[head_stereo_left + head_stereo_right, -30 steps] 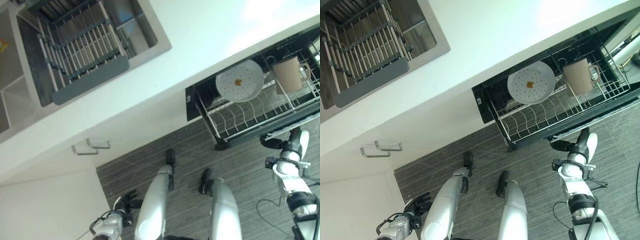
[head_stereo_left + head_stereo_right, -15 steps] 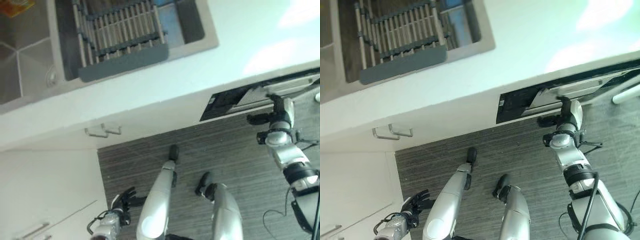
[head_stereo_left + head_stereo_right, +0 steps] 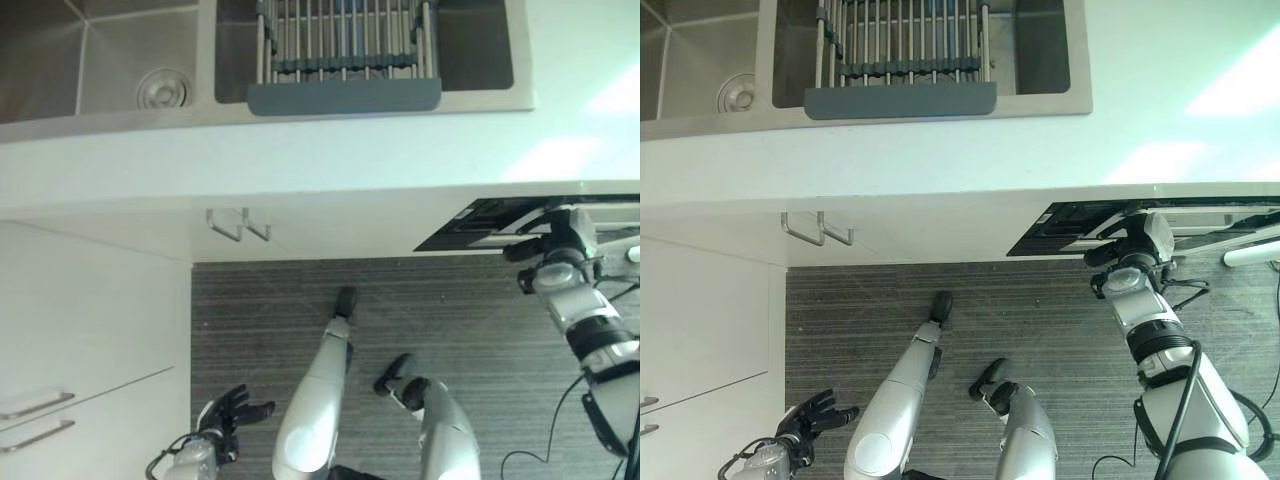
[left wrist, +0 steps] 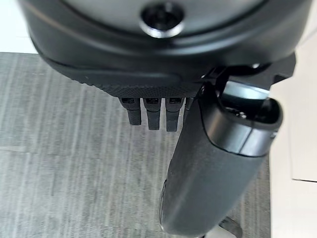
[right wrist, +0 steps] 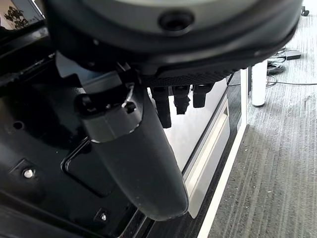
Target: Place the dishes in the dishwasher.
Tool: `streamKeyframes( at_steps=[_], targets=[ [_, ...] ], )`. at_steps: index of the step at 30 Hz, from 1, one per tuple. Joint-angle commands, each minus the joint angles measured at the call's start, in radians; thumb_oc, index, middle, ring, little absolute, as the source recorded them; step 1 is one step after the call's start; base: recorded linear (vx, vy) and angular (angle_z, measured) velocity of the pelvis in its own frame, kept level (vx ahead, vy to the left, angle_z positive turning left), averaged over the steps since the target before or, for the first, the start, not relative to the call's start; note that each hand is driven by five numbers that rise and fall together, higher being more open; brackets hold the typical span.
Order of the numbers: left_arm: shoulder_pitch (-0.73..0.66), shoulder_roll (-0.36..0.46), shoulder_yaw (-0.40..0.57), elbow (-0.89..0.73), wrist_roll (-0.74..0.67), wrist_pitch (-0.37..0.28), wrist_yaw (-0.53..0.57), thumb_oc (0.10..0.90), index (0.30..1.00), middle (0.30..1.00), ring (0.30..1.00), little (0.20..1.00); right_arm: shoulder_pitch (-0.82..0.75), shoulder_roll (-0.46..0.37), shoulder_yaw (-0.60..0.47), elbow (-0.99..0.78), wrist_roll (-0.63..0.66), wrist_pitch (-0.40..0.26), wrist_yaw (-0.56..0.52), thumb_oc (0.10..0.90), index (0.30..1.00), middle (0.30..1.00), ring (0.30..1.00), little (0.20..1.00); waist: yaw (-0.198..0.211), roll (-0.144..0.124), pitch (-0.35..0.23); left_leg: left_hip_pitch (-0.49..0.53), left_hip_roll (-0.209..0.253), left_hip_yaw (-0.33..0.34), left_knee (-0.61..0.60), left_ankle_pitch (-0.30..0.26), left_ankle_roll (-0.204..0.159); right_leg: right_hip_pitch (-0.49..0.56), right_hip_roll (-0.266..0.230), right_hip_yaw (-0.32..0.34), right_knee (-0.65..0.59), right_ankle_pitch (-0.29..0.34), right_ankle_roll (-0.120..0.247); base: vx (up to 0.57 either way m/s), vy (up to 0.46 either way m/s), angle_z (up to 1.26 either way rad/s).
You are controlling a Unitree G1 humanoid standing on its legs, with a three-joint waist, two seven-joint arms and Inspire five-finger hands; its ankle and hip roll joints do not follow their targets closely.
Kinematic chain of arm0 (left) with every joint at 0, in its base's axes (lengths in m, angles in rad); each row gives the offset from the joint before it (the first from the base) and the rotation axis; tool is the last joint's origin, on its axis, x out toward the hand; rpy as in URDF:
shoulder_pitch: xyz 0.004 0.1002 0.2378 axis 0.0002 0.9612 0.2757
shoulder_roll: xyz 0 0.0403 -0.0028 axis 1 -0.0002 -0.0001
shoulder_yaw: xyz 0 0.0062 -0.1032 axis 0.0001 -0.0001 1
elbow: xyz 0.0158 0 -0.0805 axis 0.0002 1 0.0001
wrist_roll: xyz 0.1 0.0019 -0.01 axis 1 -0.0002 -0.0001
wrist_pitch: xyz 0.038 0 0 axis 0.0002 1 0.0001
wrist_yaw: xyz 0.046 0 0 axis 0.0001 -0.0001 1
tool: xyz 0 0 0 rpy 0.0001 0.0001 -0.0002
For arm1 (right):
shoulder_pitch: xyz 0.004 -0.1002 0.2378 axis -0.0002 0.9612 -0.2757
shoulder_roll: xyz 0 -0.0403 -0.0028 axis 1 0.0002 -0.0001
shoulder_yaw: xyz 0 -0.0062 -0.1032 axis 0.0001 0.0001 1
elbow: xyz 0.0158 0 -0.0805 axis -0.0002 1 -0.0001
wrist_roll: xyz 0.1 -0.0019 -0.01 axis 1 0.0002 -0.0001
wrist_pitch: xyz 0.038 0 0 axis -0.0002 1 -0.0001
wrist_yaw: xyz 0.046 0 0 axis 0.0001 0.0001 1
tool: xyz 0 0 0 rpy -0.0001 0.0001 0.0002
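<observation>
right robot hand at the dishwasher front, left robot hand low and idle

the dishwasher (image 3: 1160, 215) sits under the white surface (image 3: 940, 160), to the robot's right, and shows as a dark strip with pale bars just below the surface's edge. no dishes can be made out in the strip that shows. the right robot hand (image 3: 1120, 252) is raised to the dishwasher's front edge, at or just against it; whether it truly touches cannot be told from the head views. in the right wrist view the right robot hand (image 5: 163, 106) hangs over the dishwasher's dark inner panel (image 5: 44, 163), fingers (image 5: 181, 101) pointing away in a relaxed row with nothing between them and the thumb, so it is apart and holds nothing. a pale strip of the dishwasher's edge (image 5: 213, 148) runs past the fingertips, with grey floor beside it.

the left robot hand (image 3: 815, 412) hangs low by the white cabinet (image 3: 700, 330), well away from the dishwasher, fingers spread and relaxed over the striped grey floor (image 3: 1040, 310), holding nothing.

set into the surface is a steel sink (image 3: 110, 60), and a drying rack (image 3: 345, 55) with a grey front rim lies across its right basin. two metal handles (image 3: 238, 225) stick out from the cabinet front below the surface.
</observation>
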Motion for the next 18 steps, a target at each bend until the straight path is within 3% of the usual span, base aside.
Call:
streamKeyframes(
  at_steps=[1,7,11,13,14,18],
  targets=[
    [0.040,0.052,-0.021,-0.031,-0.021,-0.051,0.032,0.800,0.900,0.900,0.900,0.900,-0.387,-0.067,0.003,-0.197,-0.069,-0.264,-0.079,0.800,0.900,0.900,0.900,0.900,0.106,-0.020,-0.026,0.059,-0.009,0.034,0.038,-0.131,0.036,0.142,-0.010,0.033,0.031,-0.028,0.027,-0.01,-0.028,0.03],
    [0.022,0.035,0.031,-0.047,-0.057,-0.111,0.064,0.800,0.900,0.900,0.900,0.900,-0.216,-0.003,-0.056,-0.202,-0.039,-0.275,-0.053,0.800,0.900,0.900,0.900,0.900,0.079,-0.023,-0.026,0.117,0.001,0.041,0.038,-0.146,0.023,0.210,0.005,0.044,-0.030,-0.025,0.032,0.00,-0.025,0.03],
    [0.004,0.009,0.082,-0.081,-0.063,-0.138,0.116,0.800,0.900,0.900,0.900,0.900,0.085,0.115,-0.092,-0.249,0.002,-0.285,-0.053,0.800,0.900,0.900,0.900,0.900,0.020,-0.025,-0.036,0.205,0.011,0.052,0.038,-0.170,0.000,0.320,0.033,0.077,-0.144,-0.015,0.041,0.04,0.007,0.05],
    [0.016,-0.006,0.099,-0.086,-0.078,-0.149,0.120,0.800,0.900,0.900,0.900,0.900,0.232,0.183,-0.082,-0.254,0.005,-0.296,-0.059,0.800,0.900,0.900,0.900,0.900,-0.008,-0.026,-0.069,0.228,0.019,0.058,0.038,-0.181,-0.011,0.370,0.051,0.091,-0.216,-0.001,0.047,0.03,0.037,-0.22],
    [0.027,-0.017,0.108,-0.091,-0.088,-0.158,0.113,0.800,0.900,0.900,0.900,0.900,0.314,0.209,-0.079,-0.245,-0.007,-0.314,-0.052,0.800,0.900,0.900,0.900,0.900,-0.021,-0.006,-0.092,0.225,0.035,0.061,0.038,-0.163,-0.011,0.389,0.068,0.078,-0.261,0.037,0.047,-0.04,0.052,-0.22],
    [0.064,-0.054,0.126,-0.124,-0.172,-0.175,-0.001,0.800,0.900,0.900,0.900,0.900,0.512,0.266,-0.075,-0.194,-0.065,-0.367,-0.019,0.800,0.900,0.900,0.900,0.900,-0.055,0.000,-0.153,0.247,0.039,0.076,0.038,-0.171,-0.020,0.417,0.058,0.092,-0.292,0.049,0.061,-0.02,0.023,-0.12]
  ],
)
